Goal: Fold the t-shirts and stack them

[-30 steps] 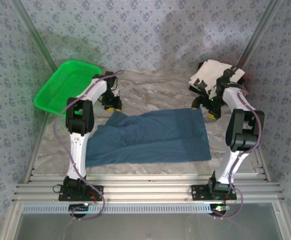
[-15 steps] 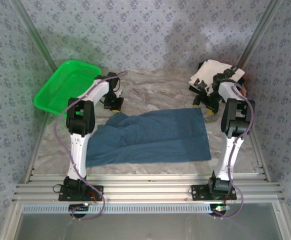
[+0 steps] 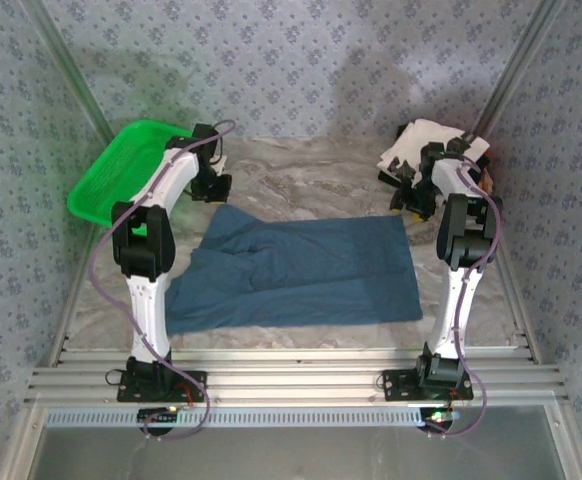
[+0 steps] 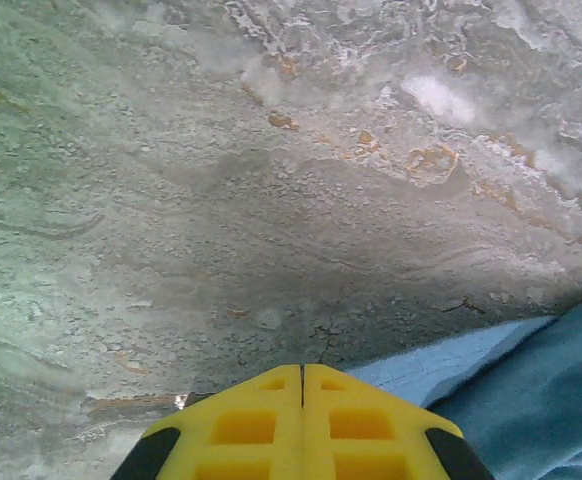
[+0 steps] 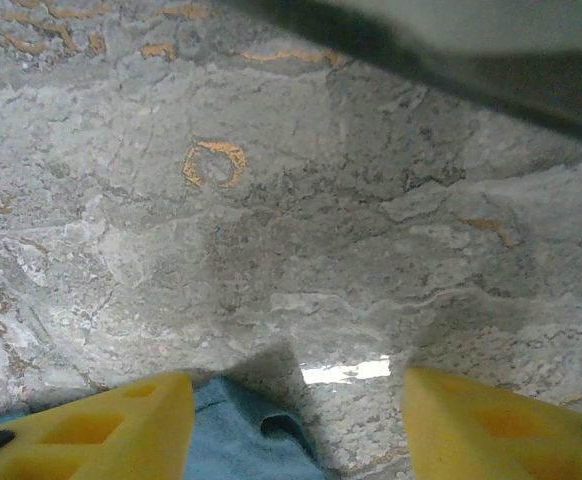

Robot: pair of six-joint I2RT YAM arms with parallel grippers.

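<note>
One blue shirt (image 3: pixel 301 270) lies spread on the table (image 3: pixel 311 170), between the two arms. It is a plain dusty blue, lying sideways, with its right edge straight and flat. Soft creases run across its left half, and its left edge slants out toward the near left. The cloth looks thin and matte, and in the left wrist view its rim shows as a paler strip.

The stack (image 3: pixel 421 145) sits in the far right corner, just beyond the blue shirt. Its top shirt is white with black patches.

The left gripper (image 3: pixel 214 192) is at the blue shirt's far left corner. In its wrist view the yellow fingers (image 4: pixel 261 420) are pressed together with no gap. The shirt's rim reaches them from the right, but whether any cloth is pinched cannot be told.

The right gripper (image 3: pixel 408 200) is at the far right corner of the blue shirt, just beside the stack. Its fingers (image 5: pixel 81 425) stand apart, holding nothing. A bit of the shirt's corner lies on the table between them, against the left finger in that view.

A green basket (image 3: pixel 121 170) sits tilted in the far left corner, beside the left arm. The table is grey marbled stone with orange flecks.
</note>
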